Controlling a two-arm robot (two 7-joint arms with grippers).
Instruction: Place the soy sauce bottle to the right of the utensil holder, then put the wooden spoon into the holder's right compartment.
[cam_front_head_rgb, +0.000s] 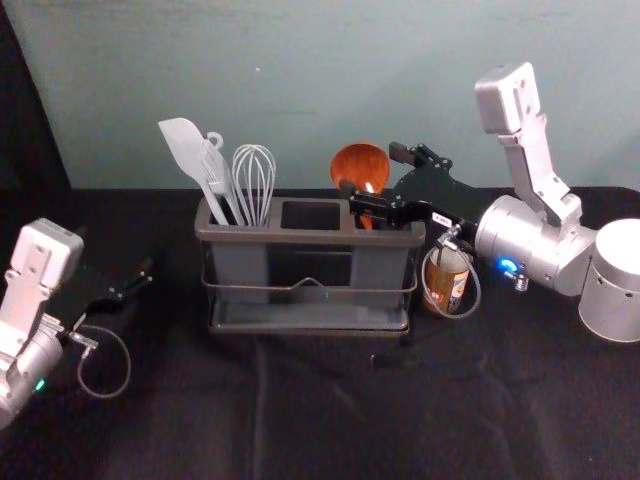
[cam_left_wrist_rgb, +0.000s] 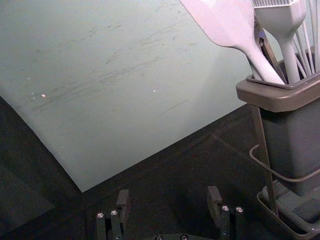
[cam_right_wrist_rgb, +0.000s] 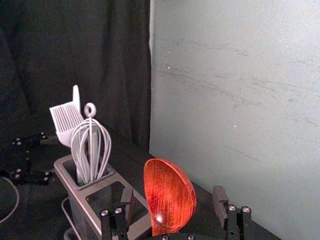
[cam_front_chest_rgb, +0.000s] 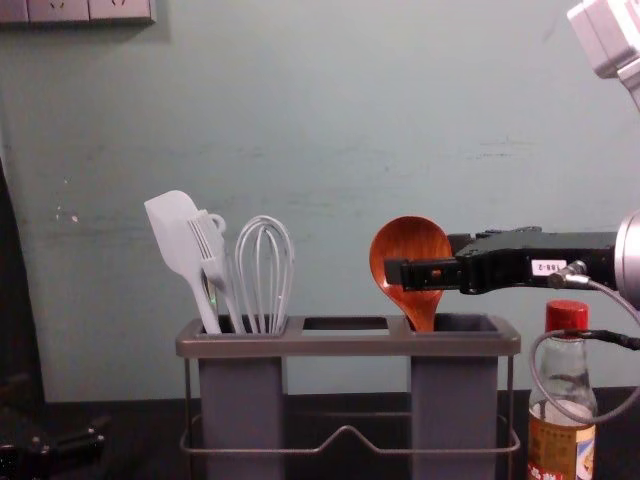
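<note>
Soy sauce bottle bears yellow label; right pincer straddles spoon.

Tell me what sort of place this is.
Probably a robotics lab or test bench dressed as a kitchen counter: a robot arm reaches over black cloth, where a utensil holder and a soy sauce bottle stand.

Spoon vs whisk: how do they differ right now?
The spoon is reddish-brown with a solid bowl; the whisk is pale with open wire loops. The spoon is in the right compartment of the holder, between the open fingers of the right gripper; the whisk is in the left one, away from that gripper. Both are head up.
</note>
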